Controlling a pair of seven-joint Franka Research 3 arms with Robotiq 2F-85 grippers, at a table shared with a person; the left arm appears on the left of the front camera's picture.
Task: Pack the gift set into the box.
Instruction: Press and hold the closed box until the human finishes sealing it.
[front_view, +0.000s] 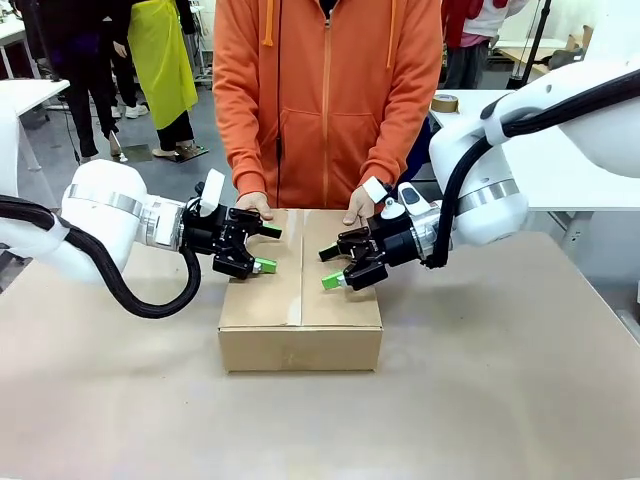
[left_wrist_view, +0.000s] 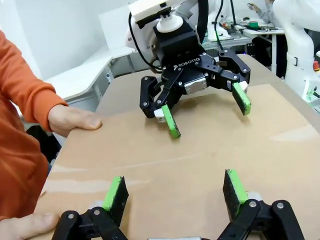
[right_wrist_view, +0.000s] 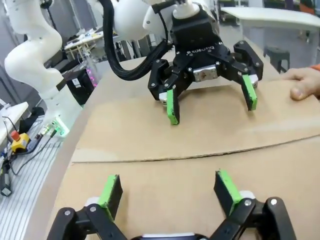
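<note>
Box (front_view: 300, 310), flaps shut, free table (front_view: 500, 400) all round; left gripper (front_view: 268, 248) and right gripper (front_view: 330, 267) wide apart, empty, facing over its top; person's hands (front_view: 254, 203) on far edge.

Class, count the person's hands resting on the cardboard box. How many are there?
2. On the far edge of the box, one hand sits behind the left gripper and the other hand behind the right gripper. Both are in plain view.
</note>
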